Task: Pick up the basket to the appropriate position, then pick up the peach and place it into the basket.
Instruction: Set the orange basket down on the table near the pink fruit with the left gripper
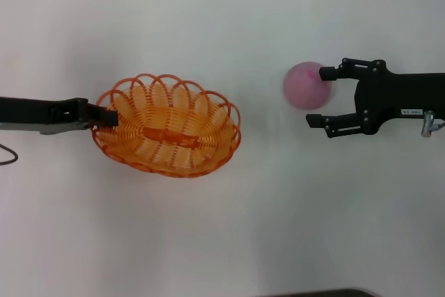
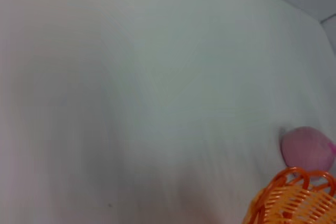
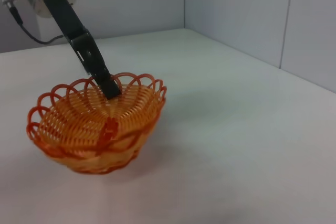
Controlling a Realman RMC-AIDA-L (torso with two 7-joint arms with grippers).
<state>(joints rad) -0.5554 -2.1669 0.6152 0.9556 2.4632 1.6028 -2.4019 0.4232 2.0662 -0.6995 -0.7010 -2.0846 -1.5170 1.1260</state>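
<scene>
Fingers of my right gripper [image 1: 317,97] spread open just short of the peach's middle, ungrasped; left gripper [image 1: 104,117] pinches the basket [image 1: 167,124] rim at nine o'clock.

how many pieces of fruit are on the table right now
1. The round pink peach lies on the white table, mostly beyond the open fingertips of the right gripper. The oval orange plastic basket, gripped at its rim by the left gripper, holds none.
</scene>
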